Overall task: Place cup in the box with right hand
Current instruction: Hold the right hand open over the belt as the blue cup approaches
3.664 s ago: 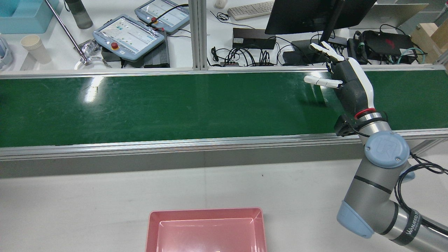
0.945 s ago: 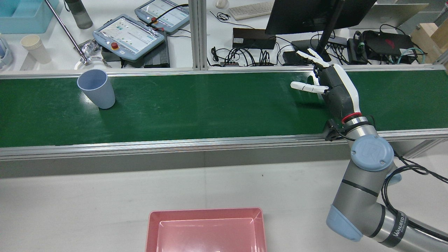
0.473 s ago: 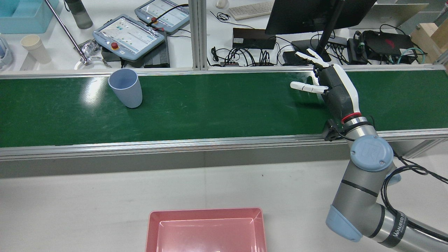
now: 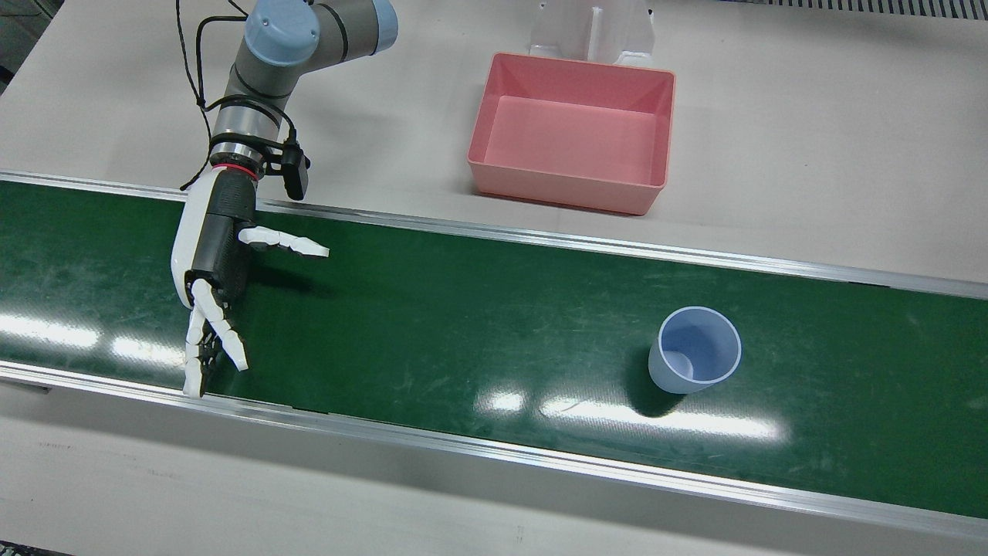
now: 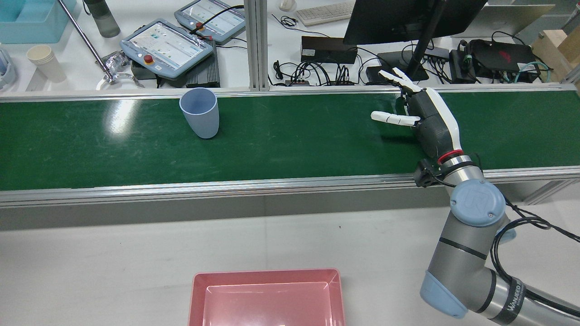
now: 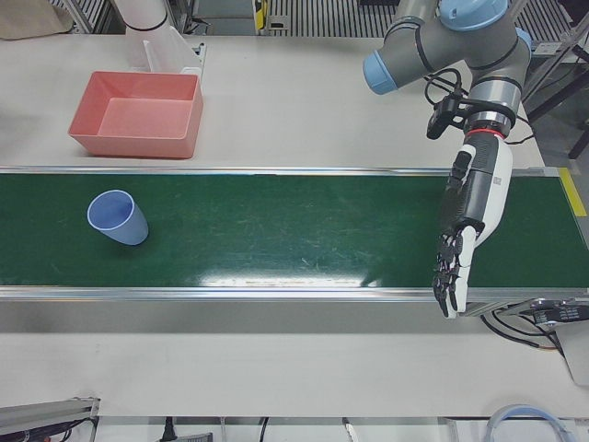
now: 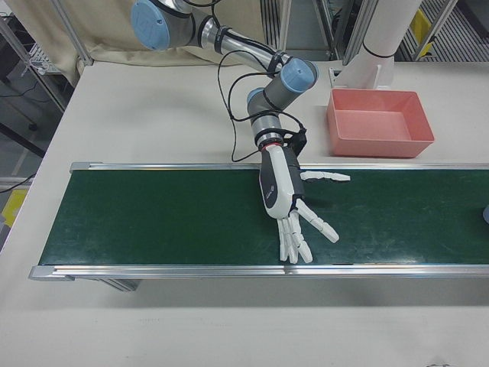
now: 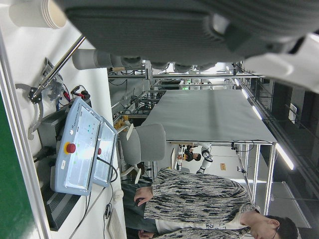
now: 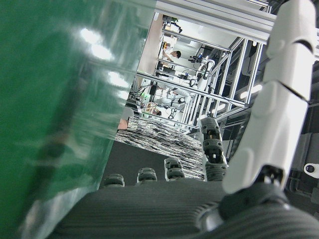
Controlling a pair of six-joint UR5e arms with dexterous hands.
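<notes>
The right hand (image 5: pixel 428 120) hangs low over the green belt (image 5: pixel 290 149) with its fingers (image 7: pixel 306 229) spread wide and the thumb stuck out sideways; it holds nothing. The cup (image 5: pixel 199 112) stands upright on the belt well off to the hand's left as the rear view shows it, on the belt's far half, mouth up, nothing touching it. The pink box (image 5: pixel 267 296) sits empty on the grey table (image 5: pixel 136 258), behind the hand and to its left, on the robot's side of the belt.

The cup looks like thin, smooth pale-blue plastic, so probably light, fairly stiff, and easy to tip or skid if a finger knocks its rim. It tapers to a narrow foot, which makes it top-heavy in shape. The sensible hold is likely around the side wall at about mid-height, thumb on one side and fingers opposite, with gentle pressure so the wall does not flex.

The left hand is hard to make out: its own camera shows only a dark blurred bulk at the top of its picture, so whether it is spread or closed cannot be told. The right hand's camera shows belt glare and fingertips but no cup. The right-front view catches only a sliver of blue at its edge.
</notes>
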